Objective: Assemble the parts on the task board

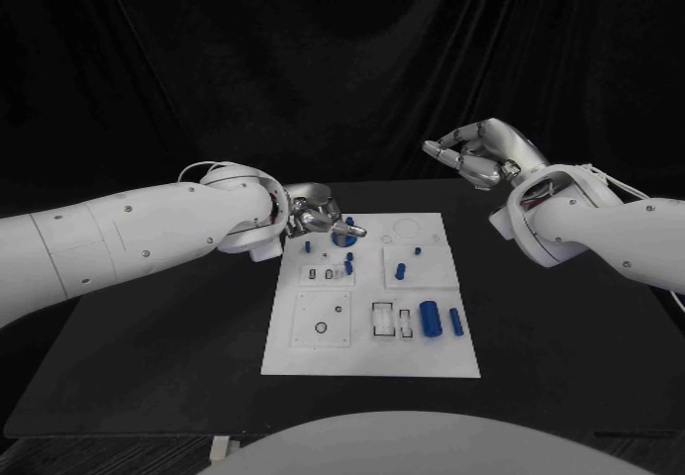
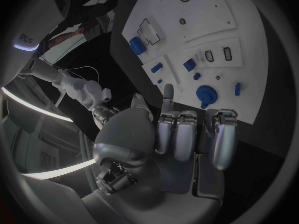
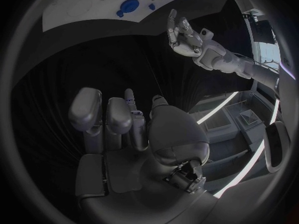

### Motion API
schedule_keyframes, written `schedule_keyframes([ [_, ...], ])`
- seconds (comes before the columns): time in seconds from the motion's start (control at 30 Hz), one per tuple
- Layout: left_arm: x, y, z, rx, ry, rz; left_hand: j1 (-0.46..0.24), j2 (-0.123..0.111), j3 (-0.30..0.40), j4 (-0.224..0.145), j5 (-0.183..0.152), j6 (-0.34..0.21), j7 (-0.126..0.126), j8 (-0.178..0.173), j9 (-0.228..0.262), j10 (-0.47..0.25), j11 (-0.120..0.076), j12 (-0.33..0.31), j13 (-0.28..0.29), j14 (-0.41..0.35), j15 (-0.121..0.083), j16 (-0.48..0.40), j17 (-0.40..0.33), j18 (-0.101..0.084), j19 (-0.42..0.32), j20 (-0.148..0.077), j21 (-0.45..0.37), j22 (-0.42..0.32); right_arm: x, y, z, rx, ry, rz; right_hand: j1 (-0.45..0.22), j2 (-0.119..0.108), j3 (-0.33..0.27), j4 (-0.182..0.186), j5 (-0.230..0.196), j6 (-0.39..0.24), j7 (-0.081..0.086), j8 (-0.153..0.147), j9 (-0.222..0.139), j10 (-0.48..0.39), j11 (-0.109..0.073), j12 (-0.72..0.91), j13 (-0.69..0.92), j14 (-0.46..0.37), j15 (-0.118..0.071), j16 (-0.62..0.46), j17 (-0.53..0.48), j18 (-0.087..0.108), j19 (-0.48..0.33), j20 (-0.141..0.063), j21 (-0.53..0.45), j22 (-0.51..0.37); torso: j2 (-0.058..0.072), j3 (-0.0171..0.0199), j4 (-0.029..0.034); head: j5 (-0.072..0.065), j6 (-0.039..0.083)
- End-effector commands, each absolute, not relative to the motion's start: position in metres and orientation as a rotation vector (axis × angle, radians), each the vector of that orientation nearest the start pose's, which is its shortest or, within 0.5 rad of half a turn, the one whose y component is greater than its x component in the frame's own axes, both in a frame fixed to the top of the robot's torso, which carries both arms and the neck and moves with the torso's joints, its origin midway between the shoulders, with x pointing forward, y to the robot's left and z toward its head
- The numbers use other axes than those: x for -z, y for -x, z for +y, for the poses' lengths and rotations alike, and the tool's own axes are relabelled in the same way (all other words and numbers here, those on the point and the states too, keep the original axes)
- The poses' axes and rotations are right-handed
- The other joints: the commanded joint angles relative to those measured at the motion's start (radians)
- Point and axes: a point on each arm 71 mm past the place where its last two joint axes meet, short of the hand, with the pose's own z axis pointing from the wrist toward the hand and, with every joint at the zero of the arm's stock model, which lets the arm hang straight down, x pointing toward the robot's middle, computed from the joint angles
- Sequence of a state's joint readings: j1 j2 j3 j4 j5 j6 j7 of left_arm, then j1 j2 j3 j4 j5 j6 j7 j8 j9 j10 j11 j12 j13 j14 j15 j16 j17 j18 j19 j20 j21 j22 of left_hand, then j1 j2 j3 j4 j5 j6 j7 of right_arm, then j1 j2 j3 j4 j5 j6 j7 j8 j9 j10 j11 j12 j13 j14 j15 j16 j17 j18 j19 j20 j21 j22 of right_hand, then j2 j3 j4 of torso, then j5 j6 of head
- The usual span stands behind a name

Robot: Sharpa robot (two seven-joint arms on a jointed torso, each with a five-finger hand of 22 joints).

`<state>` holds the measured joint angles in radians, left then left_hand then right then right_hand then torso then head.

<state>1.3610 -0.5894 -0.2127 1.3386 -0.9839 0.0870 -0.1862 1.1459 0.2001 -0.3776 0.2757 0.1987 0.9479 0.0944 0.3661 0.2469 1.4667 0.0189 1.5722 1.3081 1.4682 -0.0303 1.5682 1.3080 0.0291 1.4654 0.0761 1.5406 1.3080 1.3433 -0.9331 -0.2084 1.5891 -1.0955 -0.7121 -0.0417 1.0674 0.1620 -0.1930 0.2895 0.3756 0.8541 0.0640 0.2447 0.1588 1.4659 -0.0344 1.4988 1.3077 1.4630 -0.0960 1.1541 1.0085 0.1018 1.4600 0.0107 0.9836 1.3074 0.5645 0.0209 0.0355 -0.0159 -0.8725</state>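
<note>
Black table [image 1: 171, 376] bears task board [image 1: 429, 361]; hands apart.

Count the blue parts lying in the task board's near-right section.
2. A thick blue cylinder lies beside the empty slots; a slimmer blue cylinder lies right of it, apart. Nothing covers that section, so none seem hidden.

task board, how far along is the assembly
Early to midway. Done: a round blue part sits at the far left of the task board, with small blue pieces standing nearby. In hand: nothing; the left hand hovers there, the right hand is raised clear. Left: two blue cylinders lie loose.
</note>
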Motion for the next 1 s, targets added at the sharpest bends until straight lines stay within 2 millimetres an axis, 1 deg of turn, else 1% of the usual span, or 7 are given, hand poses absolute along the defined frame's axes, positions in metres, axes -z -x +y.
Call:
schedule_keyframes([
  [0.03, 0.206, -0.512, 0.123, 0.672, -0.101, 2.248, 0.029, -0.001, 0.022, -0.005, -0.006, -0.034, 0.025, -0.073, -0.039, 0.104, 0.028, -0.001, 0.263, 0.103, 0.029, 0.003, 0.263, -0.005, 0.015, 0.025, -0.004, 0.172, 0.157, -0.48, -0.245, -0.696, -0.255, 1.443, 0.012, 0.0, -0.007, -0.001, 0.008, -0.001, 0.006, -0.004, -0.001, 0.04, 0.005, 0.005, 0.127, 0.031, 0.001, 0.007, 0.002, 0.005, 0.024, 0.002, 0.006, 0.036, -0.004, 0.008, -0.0139, 0.006, 0.0],
  [0.2, 0.205, -0.514, 0.113, 0.688, -0.119, 2.238, 0.042, -0.008, 0.044, -0.006, -0.022, -0.053, 0.043, -0.141, -0.08, 0.104, 0.04, -0.001, 0.263, 0.103, 0.042, 0.003, 0.263, -0.003, 0.011, 0.044, -0.006, 0.17, 0.159, -0.482, -0.246, -0.691, -0.253, 1.452, 0.024, 0.003, -0.008, -0.001, 0.022, -0.002, 0.006, -0.004, -0.003, 0.04, 0.004, 0.006, 0.127, 0.032, 0.001, 0.014, 0.008, 0.005, 0.027, 0.001, 0.01, 0.039, -0.003, 0.0101, -0.0172, 0.019, 0.0],
  [0.27, 0.205, -0.515, 0.109, 0.695, -0.127, 2.237, 0.044, -0.012, 0.055, -0.006, -0.028, -0.123, 0.048, -0.2, -0.111, 0.104, 0.039, -0.001, 0.263, 0.103, 0.042, 0.003, 0.263, -0.001, 0.004, 0.046, -0.01, 0.164, 0.159, -0.483, -0.246, -0.69, -0.251, 1.458, 0.03, 0.004, -0.008, -0.002, 0.029, -0.002, 0.006, -0.004, -0.003, 0.04, 0.004, 0.006, 0.127, 0.032, 0.001, 0.015, 0.009, 0.004, 0.028, 0.001, 0.011, 0.04, -0.003, 0.0101, -0.0165, 0.019, 0.0],
  [0.4, 0.206, -0.517, 0.104, 0.686, -0.138, 2.252, 0.032, -0.018, 0.064, 0.002, -0.019, -0.105, 0.066, -0.215, -0.125, 0.104, 0.066, -0.001, 0.263, 0.103, 0.063, 0.003, 0.263, -0.002, 0.005, 0.061, -0.01, 0.167, 0.16, -0.484, -0.246, -0.689, -0.246, 1.466, 0.036, 0.005, -0.008, -0.002, 0.034, -0.002, 0.006, -0.004, -0.004, 0.042, 0.005, 0.008, 0.131, 0.032, 0.001, 0.017, 0.011, 0.004, 0.028, 0.001, 0.012, 0.041, -0.005, 0.0082, -0.0149, 0.017, 0.0],
  [0.47, 0.207, -0.519, 0.103, 0.675, -0.139, 2.259, 0.022, -0.02, 0.071, 0.007, -0.013, -0.008, 0.048, -0.177, -0.11, 0.104, 0.055, -0.001, 0.263, 0.103, 0.06, 0.003, 0.263, -0.001, 0.007, 0.065, -0.009, 0.17, 0.161, -0.484, -0.247, -0.692, -0.24, 1.468, 0.044, 0.005, -0.009, -0.002, 0.043, 0.0, 0.007, -0.003, -0.004, 0.043, 0.005, 0.008, 0.132, 0.032, 0.001, 0.018, 0.011, 0.004, 0.028, 0.001, 0.011, 0.042, -0.005, 0.0083, -0.0159, 0.017, 0.0],
  [0.7, 0.209, -0.526, 0.102, 0.633, -0.135, 2.228, 0.03, -0.038, 0.099, 0.001, 0.007, 0.146, -0.01, -0.108, -0.04, 0.104, 0.005, -0.001, 0.263, 0.103, 0.016, 0.003, 0.263, -0.006, 0.027, 0.026, -0.002, 0.189, 0.166, -0.483, -0.249, -0.703, -0.223, 1.472, 0.079, 0.004, -0.006, -0.005, 0.077, 0.01, 0.007, 0.002, -0.005, 0.046, 0.005, 0.012, 0.137, 0.031, 0.001, 0.023, 0.015, 0.003, 0.03, 0.001, 0.016, 0.046, -0.005, 0.0102, -0.0167, 0.025, 0.0],
  [1.0, 0.213, -0.527, 0.103, 0.476, -0.231, 2.195, -0.035, -0.052, 0.127, 0.005, -0.013, 0.121, -0.069, 0.135, 0.334, 0.104, -0.057, -0.001, 0.263, 0.103, -0.045, 0.003, 0.263, -0.014, 0.056, -0.034, 0.006, 0.215, 0.17, -0.481, -0.253, -0.7, -0.224, 1.486, 0.099, 0.001, -0.006, -0.005, 0.099, 0.014, 0.009, 0.004, -0.006, 0.046, 0.006, 0.012, 0.137, 0.03, 0.002, 0.025, 0.015, 0.003, 0.03, 0.001, 0.014, 0.048, -0.005, 0.0087, -0.0182, 0.031, 0.0],
])
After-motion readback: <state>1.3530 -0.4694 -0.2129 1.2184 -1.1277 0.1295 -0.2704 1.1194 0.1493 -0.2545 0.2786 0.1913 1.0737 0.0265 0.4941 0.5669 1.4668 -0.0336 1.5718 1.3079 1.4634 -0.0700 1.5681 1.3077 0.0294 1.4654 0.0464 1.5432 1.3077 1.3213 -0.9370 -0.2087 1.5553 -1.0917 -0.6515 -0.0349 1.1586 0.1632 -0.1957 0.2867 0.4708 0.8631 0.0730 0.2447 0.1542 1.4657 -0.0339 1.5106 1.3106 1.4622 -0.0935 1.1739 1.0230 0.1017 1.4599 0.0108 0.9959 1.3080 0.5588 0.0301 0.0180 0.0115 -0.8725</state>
